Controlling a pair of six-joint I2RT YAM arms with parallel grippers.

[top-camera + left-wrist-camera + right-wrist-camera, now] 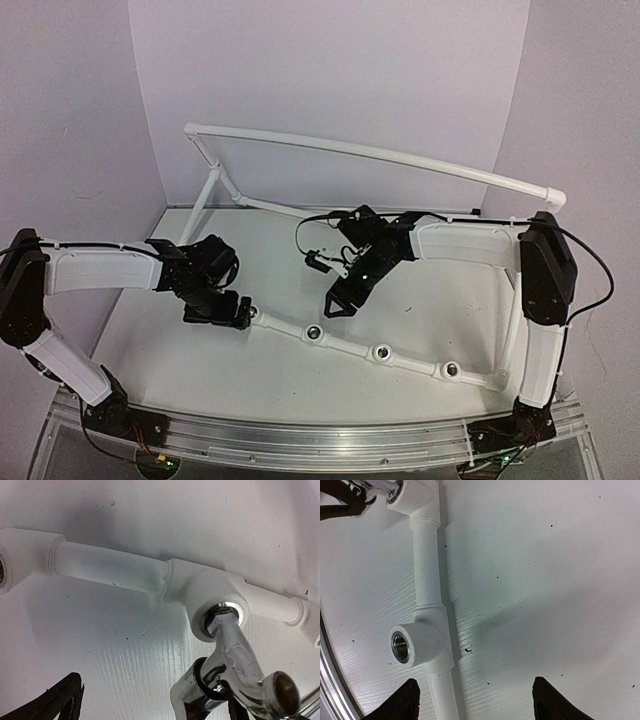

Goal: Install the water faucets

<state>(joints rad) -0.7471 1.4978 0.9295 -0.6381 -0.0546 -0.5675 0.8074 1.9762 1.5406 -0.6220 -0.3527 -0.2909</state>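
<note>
At second-from-left socket [200, 595] of pipe frame [110, 570], faucet [235, 650] sits stem-in, body slanting back toward your left gripper [150, 702]: jaws wide, nothing pinched (one side hidden behind chrome). Your right gripper [475, 702] parted, empty, above next socket [400, 646], farther off.

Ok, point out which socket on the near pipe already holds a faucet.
The second socket from the left, at the left gripper: a chrome faucet sits in its opening. The three sockets to its right are bare holes.
</note>
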